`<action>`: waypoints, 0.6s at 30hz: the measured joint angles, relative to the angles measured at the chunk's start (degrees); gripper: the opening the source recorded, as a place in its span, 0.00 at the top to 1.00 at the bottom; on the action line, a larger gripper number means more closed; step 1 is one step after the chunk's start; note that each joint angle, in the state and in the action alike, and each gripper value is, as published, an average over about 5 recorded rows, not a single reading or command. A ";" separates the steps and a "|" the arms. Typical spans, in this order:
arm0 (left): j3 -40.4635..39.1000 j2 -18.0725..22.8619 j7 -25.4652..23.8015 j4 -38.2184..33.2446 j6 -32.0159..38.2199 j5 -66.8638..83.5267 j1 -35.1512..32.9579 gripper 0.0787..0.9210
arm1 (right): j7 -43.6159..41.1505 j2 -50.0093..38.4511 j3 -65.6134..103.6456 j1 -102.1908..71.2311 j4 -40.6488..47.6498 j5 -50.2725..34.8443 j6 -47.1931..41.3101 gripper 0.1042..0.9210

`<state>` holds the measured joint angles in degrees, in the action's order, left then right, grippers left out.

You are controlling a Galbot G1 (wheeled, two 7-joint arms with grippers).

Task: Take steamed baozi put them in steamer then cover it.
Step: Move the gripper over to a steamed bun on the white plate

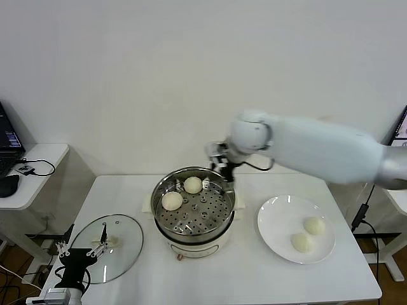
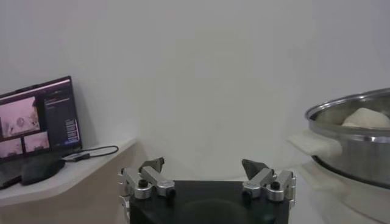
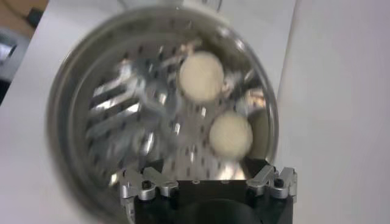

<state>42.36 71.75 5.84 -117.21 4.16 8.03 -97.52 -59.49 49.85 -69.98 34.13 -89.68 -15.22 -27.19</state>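
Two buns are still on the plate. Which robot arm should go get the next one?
Probably the right. The right gripper hangs open and empty at the steamer's far rim, on the same side as the plate with two baozi. The left gripper is parked by the cover, across the steamer.

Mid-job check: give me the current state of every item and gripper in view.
steamer: uncovered, two baozi on its tray.
plate: holds two more baozi.
cover: lying flat on the table, left of steamer.
right gripper: open, empty, over steamer.
left gripper: open, empty, parked beside cover.
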 measured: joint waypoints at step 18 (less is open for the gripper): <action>0.09 -0.67 -0.13 0.14 -0.07 -0.31 -0.85 0.12 | -2.54 -25.49 7.11 -15.30 -7.91 15.88 7.68 0.12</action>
<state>42.44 71.07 5.71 -117.07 4.09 7.72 -98.37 -62.03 24.35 -62.87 18.83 -97.60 0.66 -19.51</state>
